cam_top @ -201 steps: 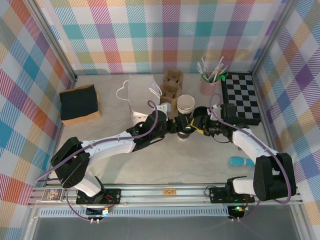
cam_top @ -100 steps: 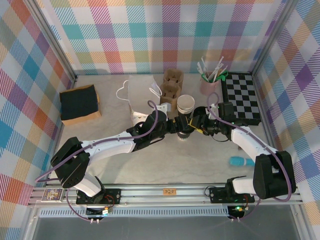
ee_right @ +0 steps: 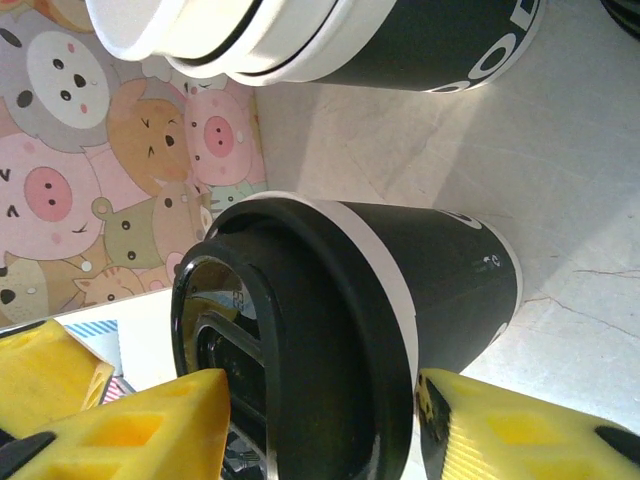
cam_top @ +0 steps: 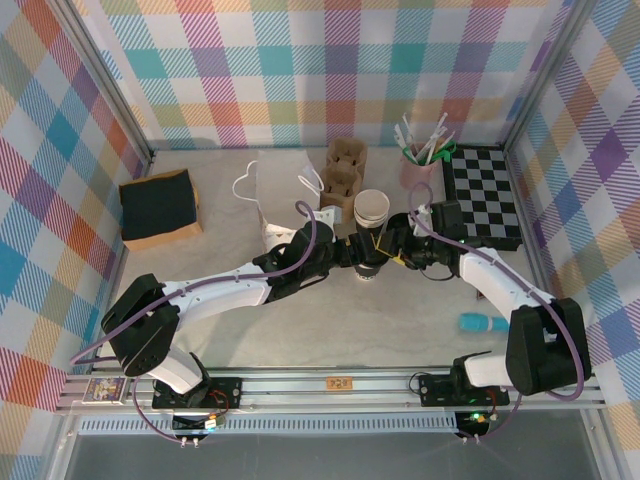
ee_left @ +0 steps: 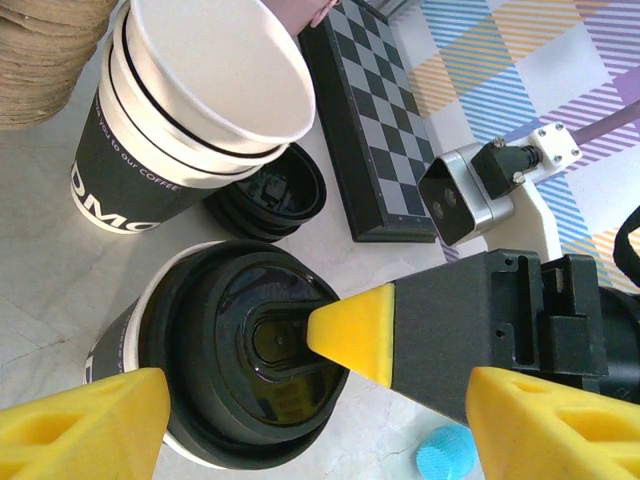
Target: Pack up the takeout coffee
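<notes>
Your takeout coffee (cam_top: 367, 264) stands upright in the middle of the bench (cam_top: 330, 320), just in front of the stack of lidless cups (cam_top: 372, 208). Your left claw (ee_left: 315, 390) is spread wide, a finger on either side of the cup. Your right claw (ee_right: 322, 390) is also spread, with one yellow fingertip (ee_left: 350, 335) over the black lid (ee_left: 235, 350).

I see takeout coffee (cam_top: 367, 262) mid-table, cup stack (cam_top: 372, 208) just behind it, checkerboard (cam_top: 481, 195) right, box (cam_top: 160, 207) far left.
</notes>
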`<state>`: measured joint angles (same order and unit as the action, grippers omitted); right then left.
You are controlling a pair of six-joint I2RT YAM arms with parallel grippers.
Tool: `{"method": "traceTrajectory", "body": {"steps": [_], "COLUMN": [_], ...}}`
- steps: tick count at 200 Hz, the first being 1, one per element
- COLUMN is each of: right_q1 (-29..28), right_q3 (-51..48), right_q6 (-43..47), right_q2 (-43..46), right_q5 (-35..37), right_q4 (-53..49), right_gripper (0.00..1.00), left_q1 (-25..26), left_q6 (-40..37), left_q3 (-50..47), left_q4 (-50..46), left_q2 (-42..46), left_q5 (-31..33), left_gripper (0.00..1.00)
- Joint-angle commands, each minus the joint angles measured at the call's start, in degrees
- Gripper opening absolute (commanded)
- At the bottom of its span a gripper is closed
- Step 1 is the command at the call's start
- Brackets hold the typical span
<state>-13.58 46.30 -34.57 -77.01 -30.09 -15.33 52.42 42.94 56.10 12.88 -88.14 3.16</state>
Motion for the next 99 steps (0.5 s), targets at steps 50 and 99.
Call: {"method": "traceTrajectory", "body": {"steps": [50,99], "right_q1": [-2.68,-4.14], "right_q3": [4.29,6.59], "right_q6": [2.47,3.26], "right_q2": [-0.59,-1.95], "right_q5": [4.41,7.17], "right_q4": [-4.49,-7.29], "right_gripper": [0.56,0.62], "left_q1": [0.31,0.27], "left_q6": [-0.98,-1.37], "left_q3": [1.2,0.95], "left_q4": [-3.03,-3.37], "left_q2": [0.74,1.21], "left_q5": [1.19,1.44], "left_gripper": [0.78,0.78]}}
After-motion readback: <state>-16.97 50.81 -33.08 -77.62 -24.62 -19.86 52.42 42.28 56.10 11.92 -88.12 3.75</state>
